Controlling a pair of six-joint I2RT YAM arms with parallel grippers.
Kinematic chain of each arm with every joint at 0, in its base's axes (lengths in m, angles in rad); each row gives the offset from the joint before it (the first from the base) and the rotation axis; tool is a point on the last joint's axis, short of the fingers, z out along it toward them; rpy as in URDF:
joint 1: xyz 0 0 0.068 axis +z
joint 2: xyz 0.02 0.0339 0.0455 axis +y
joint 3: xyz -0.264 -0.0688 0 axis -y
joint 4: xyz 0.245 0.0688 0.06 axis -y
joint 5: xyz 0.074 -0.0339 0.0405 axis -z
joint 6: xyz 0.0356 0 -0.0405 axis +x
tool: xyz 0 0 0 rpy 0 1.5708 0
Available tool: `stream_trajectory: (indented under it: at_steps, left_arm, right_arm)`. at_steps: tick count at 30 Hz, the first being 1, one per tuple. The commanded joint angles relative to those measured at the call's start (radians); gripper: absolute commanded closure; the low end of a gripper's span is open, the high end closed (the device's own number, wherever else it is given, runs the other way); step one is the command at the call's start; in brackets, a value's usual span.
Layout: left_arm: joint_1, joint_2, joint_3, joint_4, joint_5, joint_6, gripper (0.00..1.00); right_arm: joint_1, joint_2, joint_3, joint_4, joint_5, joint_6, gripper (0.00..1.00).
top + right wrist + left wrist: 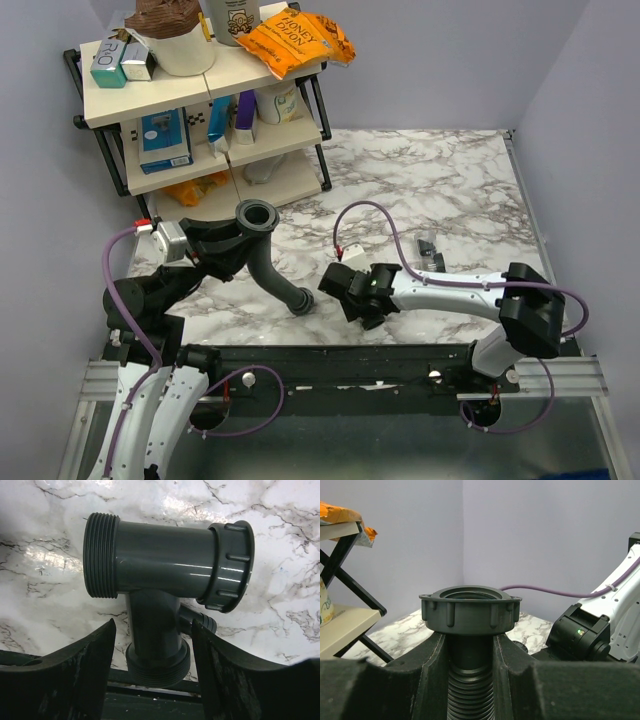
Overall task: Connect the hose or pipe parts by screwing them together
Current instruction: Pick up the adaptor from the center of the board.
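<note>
Marble tabletop (430,180), glossy, veined. Left gripper (470,647) clenched on black ribbed hose (470,695) just under collar (467,610), mouth up. Hose looks light and bendy, so hold near collar suits. Grey branched fitting (160,555) lies flat on marble. Right gripper (152,640) spread, straddling its branch, apparently not touching. Fitting rigid, smooth, likely slippery; branch stem best hold.

White arms (440,290), black joints (530,312) — purple cables (372,205).
</note>
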Motion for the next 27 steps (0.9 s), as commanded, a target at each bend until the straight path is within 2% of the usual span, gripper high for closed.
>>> stream_trajectory:
  at_steps: [1,7,13,19,20,23,27]
  left_arm:
    - [0.003,-0.013,0.024,0.003,0.030,0.010,1.00]
    - [0.004,-0.010,0.022,0.002,0.054,0.010,1.00]
    - [0.004,-0.004,0.031,0.003,0.065,0.013,1.00]
    - [0.003,0.005,0.034,0.014,0.066,0.004,1.00]
    - [0.003,0.007,0.033,0.014,0.066,0.002,1.00]
    - [0.003,0.010,0.034,0.017,0.074,-0.005,1.00]
    - [0.004,0.014,0.039,0.022,0.086,-0.007,1.00]
  right_arm:
    - [0.001,0.042,-0.029,0.043,-0.016,0.012,0.31]
    - [0.001,0.105,-0.034,0.074,-0.013,0.004,0.32]
    - [0.001,0.185,-0.046,0.115,-0.047,-0.013,0.39]
    - [0.001,0.173,-0.060,0.122,-0.049,-0.008,0.63]
    - [0.001,0.145,-0.058,0.115,-0.034,-0.005,0.71]
    - [0.001,0.076,-0.019,0.086,0.009,-0.002,0.86]
    - [0.002,-0.043,0.052,0.068,0.062,-0.031,0.97]
